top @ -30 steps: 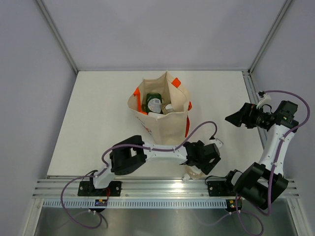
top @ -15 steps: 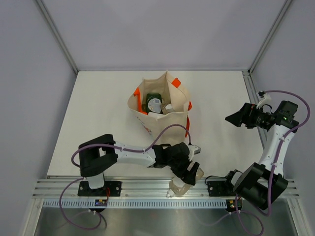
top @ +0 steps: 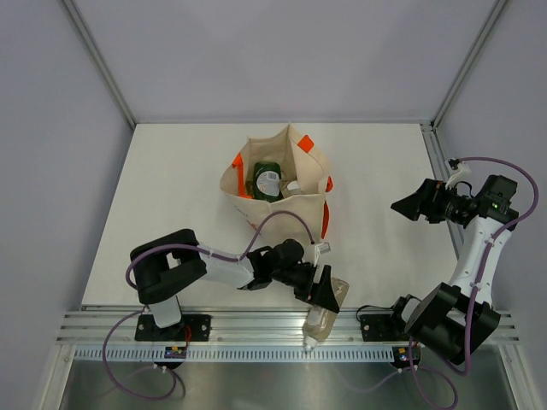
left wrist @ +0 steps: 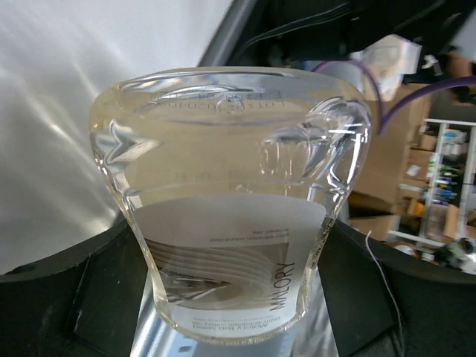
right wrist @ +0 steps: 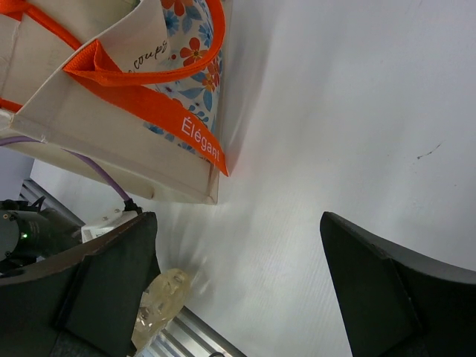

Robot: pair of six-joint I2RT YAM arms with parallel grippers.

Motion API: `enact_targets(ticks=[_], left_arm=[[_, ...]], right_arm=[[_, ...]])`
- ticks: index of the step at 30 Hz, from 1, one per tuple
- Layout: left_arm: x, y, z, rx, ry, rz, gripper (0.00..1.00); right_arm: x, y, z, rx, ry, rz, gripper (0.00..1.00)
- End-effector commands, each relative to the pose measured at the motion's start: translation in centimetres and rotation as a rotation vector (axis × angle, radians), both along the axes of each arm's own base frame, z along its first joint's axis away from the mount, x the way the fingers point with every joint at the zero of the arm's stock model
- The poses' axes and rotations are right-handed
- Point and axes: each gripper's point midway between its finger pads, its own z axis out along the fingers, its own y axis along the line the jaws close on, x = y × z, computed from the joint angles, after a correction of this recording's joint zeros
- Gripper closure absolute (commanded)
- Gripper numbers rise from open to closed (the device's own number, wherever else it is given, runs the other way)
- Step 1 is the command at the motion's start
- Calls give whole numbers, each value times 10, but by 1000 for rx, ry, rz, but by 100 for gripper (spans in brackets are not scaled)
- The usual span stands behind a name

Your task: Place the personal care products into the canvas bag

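Note:
The canvas bag (top: 286, 209) stands upright mid-table with orange handles; a green bottle (top: 263, 169) and a white container (top: 270, 181) show inside it. My left gripper (top: 321, 289) is shut on a clear beige bottle, held at the table's near edge over the rail. In the left wrist view the bottle (left wrist: 230, 186) fills the frame between both fingers (left wrist: 67, 297). My right gripper (top: 405, 207) is open and empty, right of the bag. Its wrist view shows the bag (right wrist: 126, 126) and the clear bottle. The other products are hidden.
A metal rail (top: 256, 326) runs along the near table edge under the clear bottle. The right arm's purple cable (top: 504, 171) loops near the right wall. Grey walls close the table on three sides.
My left arm has folded back to the left and turned its wrist, with the clear bottle in its jaws; the bottle moved from the table to over the near rail. The right arm has not moved.

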Motion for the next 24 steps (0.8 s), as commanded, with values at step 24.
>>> enact_targets(ticks=[24], left_arm=[[48,-55,246,-670,145,189,100]], right_arm=[[1,0,12,-13,-52,10,1]])
